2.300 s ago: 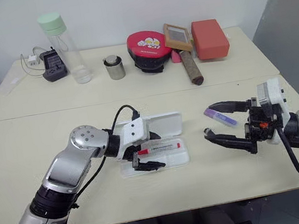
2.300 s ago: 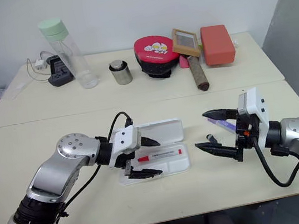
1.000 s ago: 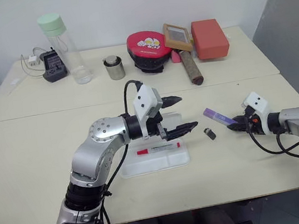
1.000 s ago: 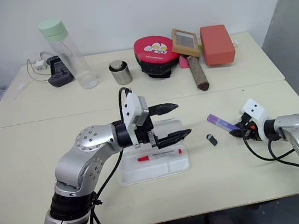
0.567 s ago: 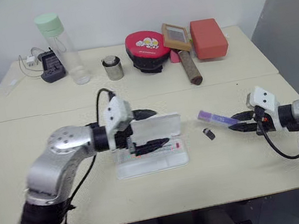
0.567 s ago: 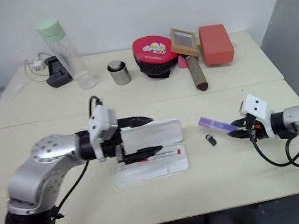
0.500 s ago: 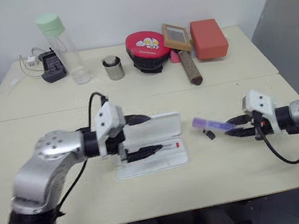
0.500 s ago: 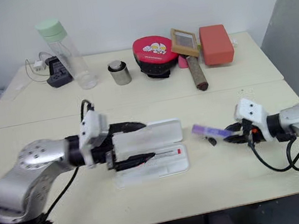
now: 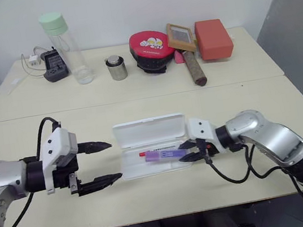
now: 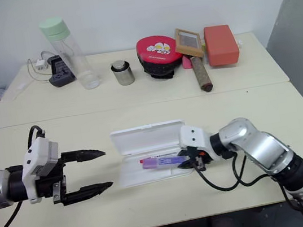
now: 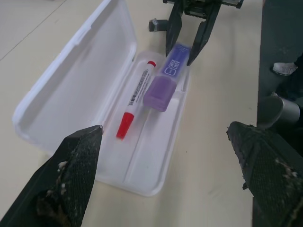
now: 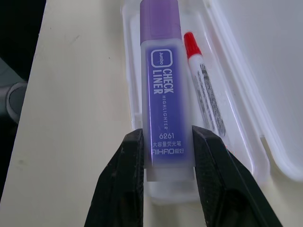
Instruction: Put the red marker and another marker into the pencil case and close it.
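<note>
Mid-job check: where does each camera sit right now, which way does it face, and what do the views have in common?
Left eye and right eye views: on the head, facing forward and down over the table; both arms show, with the left gripper open and the right gripper at the pencil case.
Left wrist view: looks along its own fingers at the open case, the red marker inside.
Right wrist view: looks along its fingers clamping the purple marker.
Shared: case and both markers.
</note>
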Controlling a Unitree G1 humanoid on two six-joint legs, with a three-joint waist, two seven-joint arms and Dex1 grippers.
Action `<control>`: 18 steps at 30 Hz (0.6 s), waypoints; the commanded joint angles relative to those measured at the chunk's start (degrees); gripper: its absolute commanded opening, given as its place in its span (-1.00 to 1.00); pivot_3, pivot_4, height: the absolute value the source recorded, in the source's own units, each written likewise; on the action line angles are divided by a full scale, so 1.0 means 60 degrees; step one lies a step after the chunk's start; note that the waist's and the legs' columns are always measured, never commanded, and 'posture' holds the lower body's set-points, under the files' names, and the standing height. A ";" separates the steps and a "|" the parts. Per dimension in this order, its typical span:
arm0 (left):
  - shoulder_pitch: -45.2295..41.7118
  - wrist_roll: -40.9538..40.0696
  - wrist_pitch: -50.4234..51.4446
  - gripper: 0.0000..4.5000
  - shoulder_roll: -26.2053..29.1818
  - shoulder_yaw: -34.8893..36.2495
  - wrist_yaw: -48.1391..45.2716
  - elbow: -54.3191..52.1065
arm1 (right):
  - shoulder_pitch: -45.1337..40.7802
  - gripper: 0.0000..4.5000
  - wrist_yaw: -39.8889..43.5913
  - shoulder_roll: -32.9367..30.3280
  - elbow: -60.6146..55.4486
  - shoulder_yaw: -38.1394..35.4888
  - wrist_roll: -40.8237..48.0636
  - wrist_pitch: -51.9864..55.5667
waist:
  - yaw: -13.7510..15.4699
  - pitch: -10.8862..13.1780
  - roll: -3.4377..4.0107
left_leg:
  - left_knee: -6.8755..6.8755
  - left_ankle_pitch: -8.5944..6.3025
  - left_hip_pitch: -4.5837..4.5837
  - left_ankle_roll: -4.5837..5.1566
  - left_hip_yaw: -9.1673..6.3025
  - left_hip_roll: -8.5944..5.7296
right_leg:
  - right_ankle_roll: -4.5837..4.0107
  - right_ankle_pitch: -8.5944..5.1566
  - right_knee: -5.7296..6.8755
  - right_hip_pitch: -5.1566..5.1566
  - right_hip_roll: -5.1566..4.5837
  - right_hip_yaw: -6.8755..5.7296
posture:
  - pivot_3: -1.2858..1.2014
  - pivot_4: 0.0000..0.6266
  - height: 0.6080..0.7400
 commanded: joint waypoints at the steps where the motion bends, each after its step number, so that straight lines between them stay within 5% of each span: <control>1: 0.0167 -0.0084 -0.0119 1.00 0.0277 0.0590 -0.0172 -0.0169 | -0.0276 -0.52 -0.0099 0.0347 -0.0042 0.0281 -0.0220 0.0013 | 0.0005 0.0000 0.0001 | 0.0000 0.0000 0.0000 0.0000 0.0000 -0.0002 | 0.0000 0.0000 0.0000 0.0000 0.0000 -0.0001 | 0.03 -0.52 1.00; 18: 0.0205 -0.0590 0.0362 1.00 0.0363 0.0752 0.0262 -0.0637 | -0.0918 -0.52 -0.0461 0.1948 0.1247 0.1120 -0.0967 0.0019 | -0.0026 0.0002 0.0004 | -0.0004 0.0000 0.0006 0.0000 0.0003 0.0003 | -0.0001 0.0001 0.0007 -0.0005 0.0006 0.0003 | 0.03 -0.52 1.00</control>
